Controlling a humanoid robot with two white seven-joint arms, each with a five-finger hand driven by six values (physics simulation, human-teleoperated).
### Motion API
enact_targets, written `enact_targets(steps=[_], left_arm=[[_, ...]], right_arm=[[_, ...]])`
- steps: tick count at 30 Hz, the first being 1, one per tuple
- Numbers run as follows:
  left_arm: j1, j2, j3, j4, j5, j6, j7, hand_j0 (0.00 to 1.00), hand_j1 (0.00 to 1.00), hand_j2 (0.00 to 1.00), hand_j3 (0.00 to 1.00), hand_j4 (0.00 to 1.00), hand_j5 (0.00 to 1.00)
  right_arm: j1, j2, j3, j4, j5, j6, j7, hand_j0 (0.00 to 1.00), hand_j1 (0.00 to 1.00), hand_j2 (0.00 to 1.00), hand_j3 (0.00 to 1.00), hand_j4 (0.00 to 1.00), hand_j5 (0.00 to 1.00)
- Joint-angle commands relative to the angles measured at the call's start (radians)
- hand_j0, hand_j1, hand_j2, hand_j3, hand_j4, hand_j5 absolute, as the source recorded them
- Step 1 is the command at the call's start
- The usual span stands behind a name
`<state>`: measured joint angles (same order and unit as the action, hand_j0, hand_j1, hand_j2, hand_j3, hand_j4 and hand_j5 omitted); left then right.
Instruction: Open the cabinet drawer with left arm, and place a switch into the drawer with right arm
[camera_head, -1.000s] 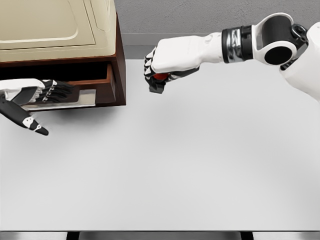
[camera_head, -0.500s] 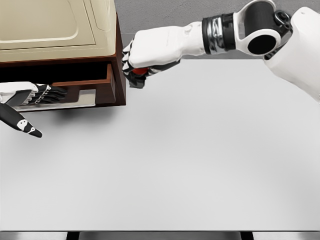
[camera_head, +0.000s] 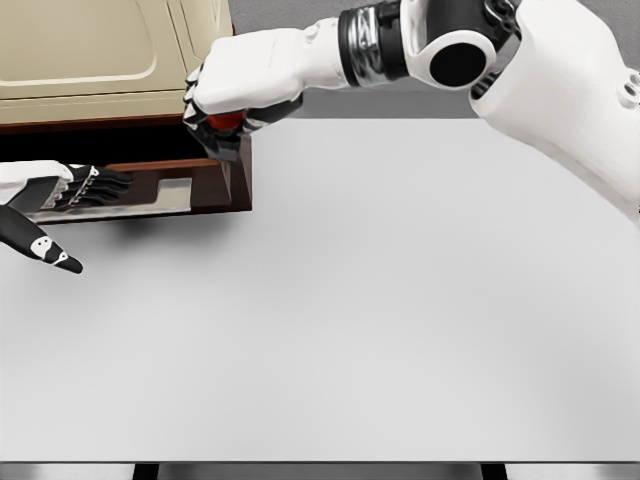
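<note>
A brown cabinet with a cream top stands at the upper left, and its drawer is pulled out toward me. My left hand lies at the drawer's front, fingers stretched flat onto it, thumb pointing down over the table. My right hand is shut on a switch, a small black block with a red button. It hangs over the drawer's right end, at the cabinet's front right corner. The fist hides most of the switch.
A wide white table fills the picture below and to the right of the cabinet. A grey wall runs behind it. My right arm stretches across the upper part of the picture from the right.
My right hand has carried the switch leftward from above the open table to over the drawer's right end. The left hand has drawn slightly left and the drawer stays open.
</note>
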<state>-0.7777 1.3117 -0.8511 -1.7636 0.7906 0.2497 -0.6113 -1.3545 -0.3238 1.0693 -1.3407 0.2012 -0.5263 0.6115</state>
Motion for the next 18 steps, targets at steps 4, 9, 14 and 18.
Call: enact_targets(steps=[4, 9, 14, 18], left_arm=[[0.000, -0.003, 0.003, -0.002, 0.016, 0.000, 0.000, 1.00, 1.00, 1.00, 1.00, 1.00, 1.00], [0.001, 0.000, 0.003, 0.000, 0.045, 0.000, 0.000, 1.00, 1.00, 1.00, 1.00, 1.00, 1.00], [0.003, 0.008, 0.003, -0.002, 0.045, 0.000, 0.000, 1.00, 1.00, 1.00, 1.00, 1.00, 1.00], [0.001, 0.009, 0.001, 0.000, 0.044, 0.000, 0.000, 1.00, 1.00, 1.00, 1.00, 1.00, 1.00]], right_arm=[[-0.012, 0.045, 0.001, 0.061, -0.003, 0.015, -0.001, 0.37, 0.37, 0.37, 0.37, 0.37, 0.37], [-0.031, 0.083, 0.015, 0.106, -0.003, 0.025, -0.001, 0.37, 0.37, 0.37, 0.37, 0.37, 0.37], [-0.043, 0.111, 0.031, 0.132, -0.003, 0.035, -0.001, 0.37, 0.37, 0.37, 0.37, 0.37, 0.37], [-0.051, 0.112, 0.031, 0.132, -0.003, 0.037, -0.001, 0.37, 0.37, 0.37, 0.37, 0.37, 0.37]])
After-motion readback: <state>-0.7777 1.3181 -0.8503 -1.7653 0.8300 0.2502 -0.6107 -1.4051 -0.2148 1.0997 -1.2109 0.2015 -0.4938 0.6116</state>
